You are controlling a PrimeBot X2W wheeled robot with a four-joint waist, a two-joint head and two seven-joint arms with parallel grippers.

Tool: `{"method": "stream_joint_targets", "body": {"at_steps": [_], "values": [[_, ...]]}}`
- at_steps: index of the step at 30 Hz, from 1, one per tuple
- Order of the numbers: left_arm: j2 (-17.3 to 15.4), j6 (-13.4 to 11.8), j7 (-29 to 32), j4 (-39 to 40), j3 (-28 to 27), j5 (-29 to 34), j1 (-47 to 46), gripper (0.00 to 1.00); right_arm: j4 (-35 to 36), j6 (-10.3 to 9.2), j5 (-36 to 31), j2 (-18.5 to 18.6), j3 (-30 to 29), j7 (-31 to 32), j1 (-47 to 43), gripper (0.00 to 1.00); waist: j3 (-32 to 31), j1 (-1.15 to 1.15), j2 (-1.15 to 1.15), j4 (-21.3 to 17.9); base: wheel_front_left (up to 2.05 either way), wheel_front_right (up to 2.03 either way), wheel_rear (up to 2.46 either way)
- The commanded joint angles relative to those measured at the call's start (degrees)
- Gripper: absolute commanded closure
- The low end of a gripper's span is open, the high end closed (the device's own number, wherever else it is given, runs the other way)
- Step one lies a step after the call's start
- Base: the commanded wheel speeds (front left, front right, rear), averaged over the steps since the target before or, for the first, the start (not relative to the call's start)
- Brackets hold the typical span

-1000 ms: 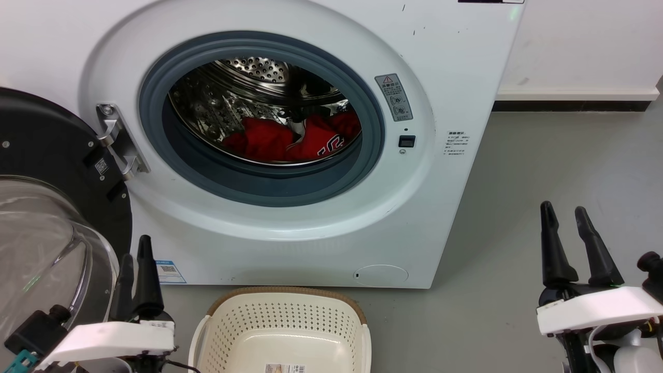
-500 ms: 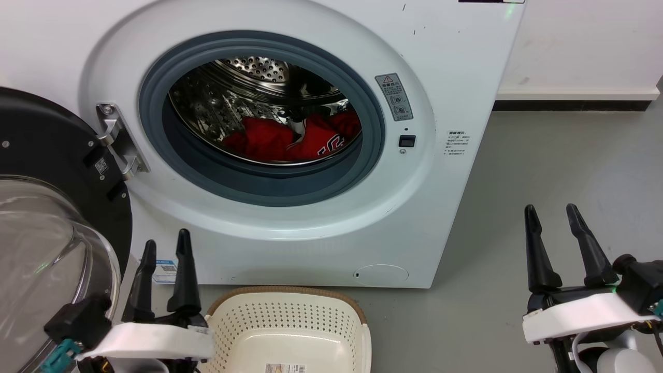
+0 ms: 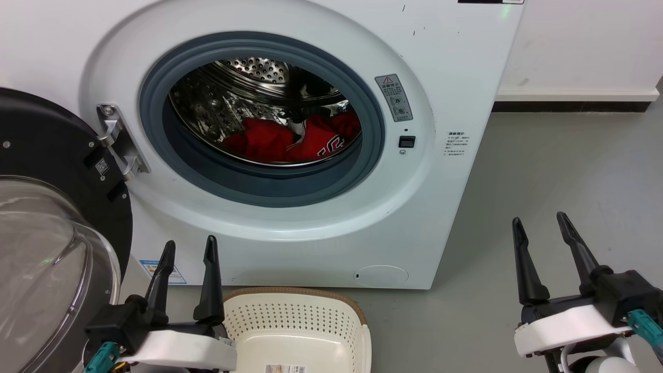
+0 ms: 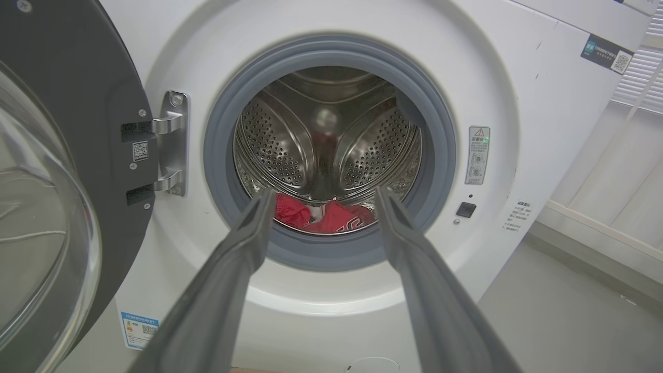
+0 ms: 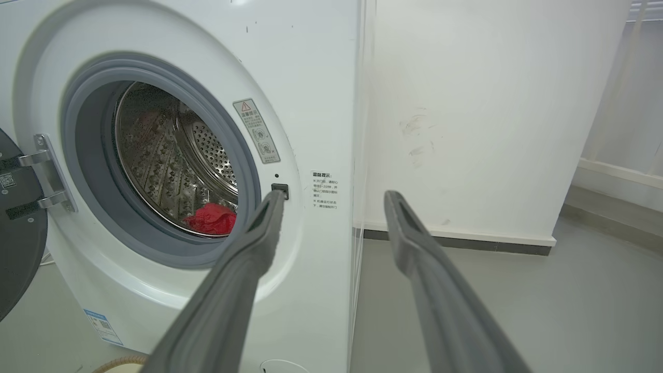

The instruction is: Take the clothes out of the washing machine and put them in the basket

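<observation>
Clothes: the clothes (image 3: 290, 142) are lying inside the washing machine (image 3: 456, 77), heaped low on the bottom of the drum (image 3: 207, 109) just behind the lower lip of the porthole (image 3: 269, 191).
Heap's long axis: it is running side to side across the porthole, wider than tall, the lettered piece sitting toward the right.
Left gripper: the left gripper (image 3: 189, 241) is hovering below the porthole, toward its left, fingers spread and holding nothing; in its wrist view they are framing the red heap.
Right gripper: the right gripper (image 3: 539, 217) is hanging well off to the porthole's right, beyond the machine's side, fingers parted and empty, aiming at the machine's right edge.
Nearer arm: the left is looking better placed, judging by that line-up.
Basket: the basket (image 3: 295, 311) is sitting directly below the porthole, holding no clothes.
Door: the door (image 3: 46, 150) is standing open to the porthole's left, close beside the left gripper, a likely snag.
Coming move: probably reaching forward and up over the porthole's lip, then down onto the heap.
</observation>
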State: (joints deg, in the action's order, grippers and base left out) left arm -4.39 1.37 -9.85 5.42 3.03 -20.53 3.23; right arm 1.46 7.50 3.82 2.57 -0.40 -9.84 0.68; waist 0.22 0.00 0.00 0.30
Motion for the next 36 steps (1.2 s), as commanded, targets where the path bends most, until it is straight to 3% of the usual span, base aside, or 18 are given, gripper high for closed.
{"method": "stream_joint_targets", "body": {"at_steps": [1, 23, 28, 36], "values": [[-0.24, -0.91, -0.56, 0.33, 0.3, 1.52, 0.27, 0.0, 0.18, -0.02, -1.93, 0.33, 0.11, -0.51, -0.08, 0.0, -0.05, 0.0, 0.0, 0.02, 0.0, 0.0, 0.0], [-6.22, -8.12, -3.25, -2.1, 9.34, 14.68, 0.49, 0.0, -0.08, -0.02, -15.22, 0.38, 1.39, -3.33, -0.48, 0.0, -0.49, 0.0, 0.0, -0.48, 0.0, 0.0, 0.0], [-6.09, -10.49, -3.83, -1.96, 9.94, 14.34, 0.62, 0.0, -0.65, -0.02, -15.56, 0.39, 0.89, -3.92, -1.22, 0.0, -0.29, 0.0, 0.0, -0.4, 0.0, 0.0, 0.0], [-3.36, -8.8, -4.68, -3.58, 5.88, 13.02, 2.08, 0.0, -3.49, -0.03, -12.42, 0.38, -0.94, -4.68, -1.4, 0.0, -0.18, 0.0, 0.0, -0.35, 0.0, 0.0, 0.0]]}}
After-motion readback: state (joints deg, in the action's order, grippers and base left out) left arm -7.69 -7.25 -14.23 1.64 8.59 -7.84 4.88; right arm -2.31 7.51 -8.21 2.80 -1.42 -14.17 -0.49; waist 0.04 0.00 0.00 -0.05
